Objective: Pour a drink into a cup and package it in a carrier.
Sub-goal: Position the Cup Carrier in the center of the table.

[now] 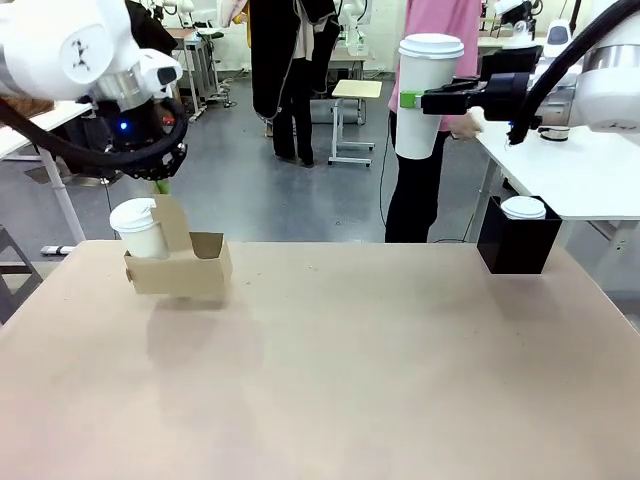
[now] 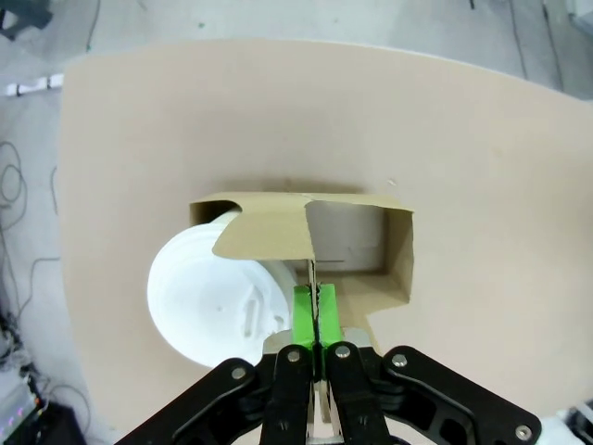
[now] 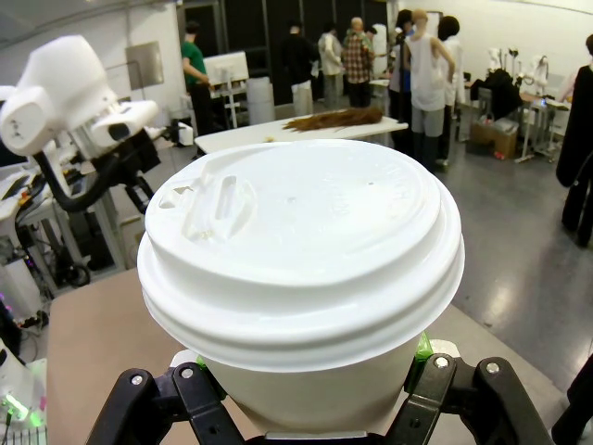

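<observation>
The brown cardboard carrier (image 1: 180,270) (image 2: 315,232) hangs a little above the table's left side. My left gripper (image 1: 160,185) (image 2: 317,324) is shut on its upright handle tab. One white cup (image 1: 140,228) (image 2: 218,301) with a dome lid stands in the carrier's left hole; the other hole is empty. High at the right, my right gripper (image 1: 415,100) (image 3: 306,371) is shut on the side of a second lidded white cup (image 1: 425,95) (image 3: 301,260), held upright. The drink is hidden under the lids.
A black box (image 1: 518,245) with a white lid (image 1: 523,208) on top stands at the table's far right corner. The tan table (image 1: 350,380) stretches bare across the middle and front. People stand beyond the far edge, with white side tables behind them.
</observation>
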Controlling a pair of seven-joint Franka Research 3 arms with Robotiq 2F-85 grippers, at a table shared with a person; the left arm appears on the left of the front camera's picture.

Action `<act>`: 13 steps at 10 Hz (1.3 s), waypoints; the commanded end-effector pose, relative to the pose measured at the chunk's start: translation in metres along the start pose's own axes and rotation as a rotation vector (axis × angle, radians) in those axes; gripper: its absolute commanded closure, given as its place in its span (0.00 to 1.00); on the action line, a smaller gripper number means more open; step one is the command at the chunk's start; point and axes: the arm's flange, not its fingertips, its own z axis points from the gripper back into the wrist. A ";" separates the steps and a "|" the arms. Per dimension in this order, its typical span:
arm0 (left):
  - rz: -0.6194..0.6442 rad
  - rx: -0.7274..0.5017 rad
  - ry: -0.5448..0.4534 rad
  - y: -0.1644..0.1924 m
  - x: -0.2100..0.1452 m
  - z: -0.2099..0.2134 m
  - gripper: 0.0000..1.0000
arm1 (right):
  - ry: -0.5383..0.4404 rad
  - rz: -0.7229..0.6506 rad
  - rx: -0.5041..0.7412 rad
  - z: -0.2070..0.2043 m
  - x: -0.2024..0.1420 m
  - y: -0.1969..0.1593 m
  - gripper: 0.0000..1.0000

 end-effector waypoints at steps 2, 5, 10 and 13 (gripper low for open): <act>0.025 0.014 0.009 -0.079 -0.036 0.040 0.98 | -0.006 0.008 0.001 0.000 0.005 0.002 0.20; -0.042 0.009 -0.008 -0.167 -0.087 0.037 0.98 | -0.006 0.008 0.001 0.000 0.005 0.002 0.20; -0.114 0.005 0.016 -0.243 -0.138 -0.005 0.98 | -0.006 0.008 0.001 0.000 0.005 0.002 0.20; -0.156 0.050 0.044 -0.260 -0.153 -0.025 0.98 | -0.006 0.008 0.001 0.000 0.005 0.002 0.20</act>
